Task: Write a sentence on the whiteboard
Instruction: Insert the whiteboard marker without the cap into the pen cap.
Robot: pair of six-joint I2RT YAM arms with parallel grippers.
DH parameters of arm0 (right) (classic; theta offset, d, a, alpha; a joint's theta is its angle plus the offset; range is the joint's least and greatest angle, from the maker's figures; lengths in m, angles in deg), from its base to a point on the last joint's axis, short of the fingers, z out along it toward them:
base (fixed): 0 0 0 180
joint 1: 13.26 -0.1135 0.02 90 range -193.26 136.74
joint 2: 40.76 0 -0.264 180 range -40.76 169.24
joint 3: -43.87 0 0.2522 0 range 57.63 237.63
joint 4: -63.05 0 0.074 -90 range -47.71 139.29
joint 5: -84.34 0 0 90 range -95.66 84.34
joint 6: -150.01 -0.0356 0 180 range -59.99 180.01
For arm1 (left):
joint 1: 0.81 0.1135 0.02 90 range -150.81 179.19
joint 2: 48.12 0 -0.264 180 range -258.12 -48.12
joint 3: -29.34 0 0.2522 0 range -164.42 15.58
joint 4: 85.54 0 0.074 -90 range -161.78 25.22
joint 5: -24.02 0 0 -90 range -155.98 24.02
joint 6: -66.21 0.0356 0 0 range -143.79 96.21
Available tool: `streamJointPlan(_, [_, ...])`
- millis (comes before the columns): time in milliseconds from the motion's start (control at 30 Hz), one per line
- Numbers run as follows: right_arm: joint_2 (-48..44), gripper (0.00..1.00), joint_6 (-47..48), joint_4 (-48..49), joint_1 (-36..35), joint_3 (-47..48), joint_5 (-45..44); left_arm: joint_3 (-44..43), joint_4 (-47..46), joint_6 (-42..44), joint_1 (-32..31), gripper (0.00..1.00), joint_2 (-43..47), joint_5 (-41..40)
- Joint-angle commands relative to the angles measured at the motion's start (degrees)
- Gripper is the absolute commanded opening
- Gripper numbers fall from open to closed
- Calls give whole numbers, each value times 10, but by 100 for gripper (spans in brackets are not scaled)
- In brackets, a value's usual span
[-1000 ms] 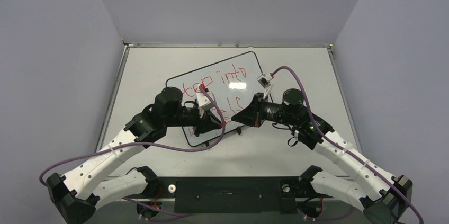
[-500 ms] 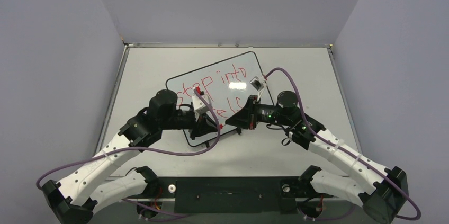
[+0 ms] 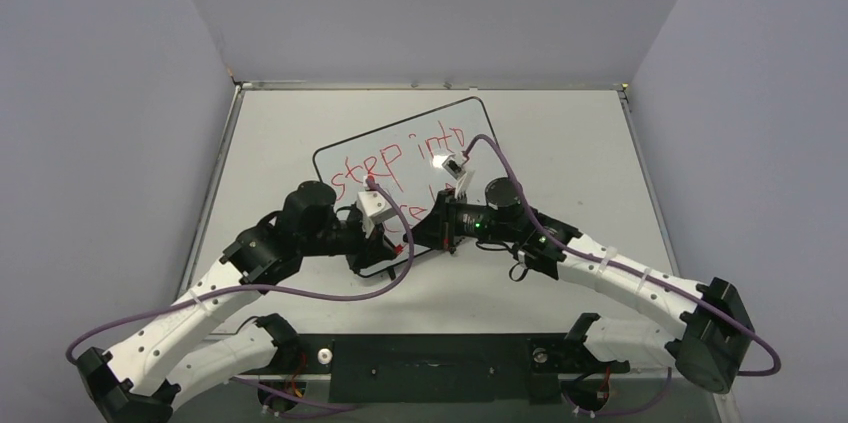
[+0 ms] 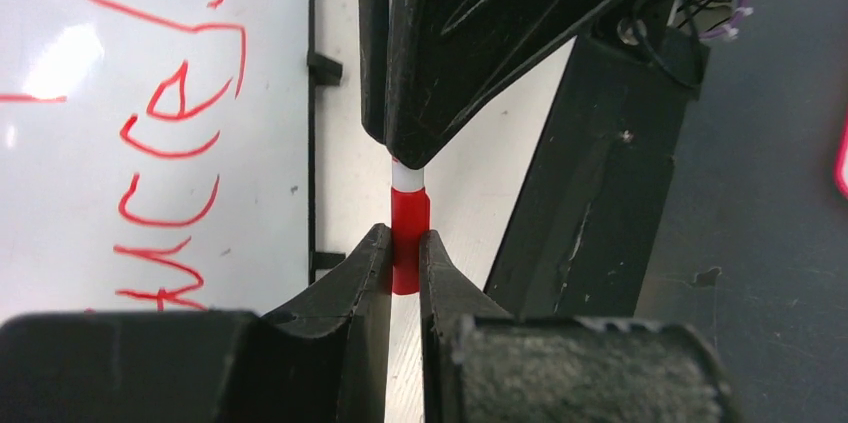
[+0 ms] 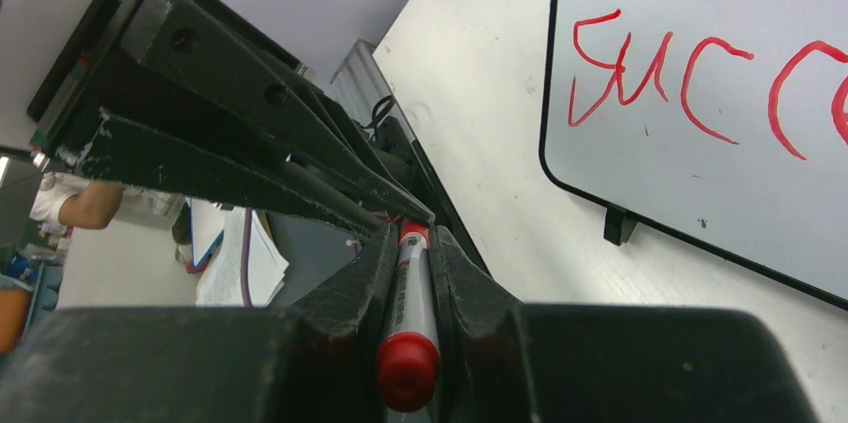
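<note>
Right now we have the left gripper (image 4: 405, 243) pinched narrow on the red cap (image 4: 410, 228) and the right gripper (image 5: 410, 243) clamped tight on the marker (image 5: 410, 293). The two claws meet tip to tip by the near edge of the whiteboard (image 3: 440, 115). That board lies flat and skewed on the table (image 3: 560, 133), and we read its red sentence (image 3: 362, 167) in two uneven lines.

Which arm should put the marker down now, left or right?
Probably the right. The right gripper is shut on the marker by its barrel, so it carries the whole thing. The left gripper only pinches the red cap at the tip and would need to let go.
</note>
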Motion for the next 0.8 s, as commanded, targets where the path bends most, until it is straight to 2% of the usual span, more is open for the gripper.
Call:
streamJointPlan(0, [43,0,-39,15,-63,25,-10,-14,-164,6,-5,0,23,-43])
streamJointPlan(200, [58,0,-36,-6,-81,37,-46,-9,-169,7,-4,0,33,-61])
streamJointPlan(333, [50,0,-7,-74,-77,55,-99,-10,-164,5,-4,0,31,-66])
streamJointPlan(400, [42,0,5,-105,-69,63,-121,-11,-161,4,-4,15,33,-63])
streamJointPlan(433, [35,0,9,-123,-61,66,-128,-11,-160,4,-4,29,33,-63])
streamJointPlan(500, [20,0,24,-158,-44,70,-156,-8,-160,3,-4,44,36,-71])
streamJointPlan(767, [-57,0,79,-323,69,69,-278,-10,-164,-13,-4,47,45,-151])
